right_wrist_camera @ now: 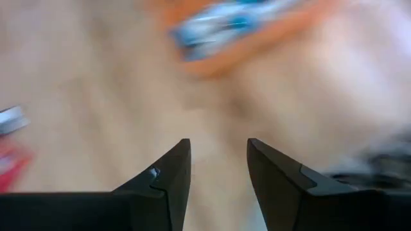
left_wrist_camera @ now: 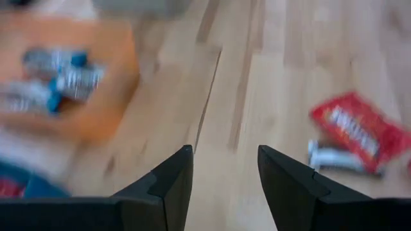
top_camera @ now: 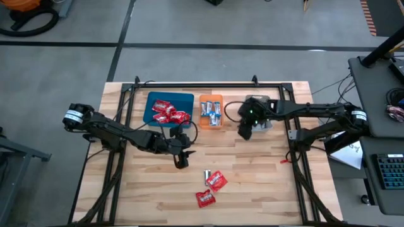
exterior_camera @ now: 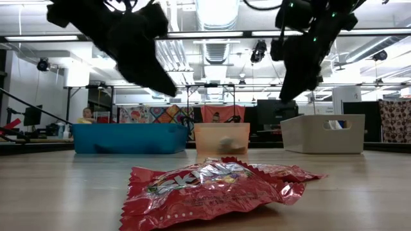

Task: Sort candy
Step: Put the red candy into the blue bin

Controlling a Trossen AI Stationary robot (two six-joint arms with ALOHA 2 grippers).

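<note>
Worktop is carrying three trays along its 12 o'clock edge: blue tray holding red candies, orange tray holding blue-and-white candies, grey tray at 1 o'clock. I'm hovering my right gripper at the grey tray's near edge, jaws apart, nothing between them, so a drop-off looks just done. My left gripper is hanging at centre, jaws apart and empty. Loose candy is lying toward 6 o'clock: two red pieces and one silver-grey piece touching the upper red one. I'm judging the sort nearly finished. Next move: right gripper dropping onto the silver-grey piece without snagging the neighbouring red wrapper, then going to the grey tray.
</note>
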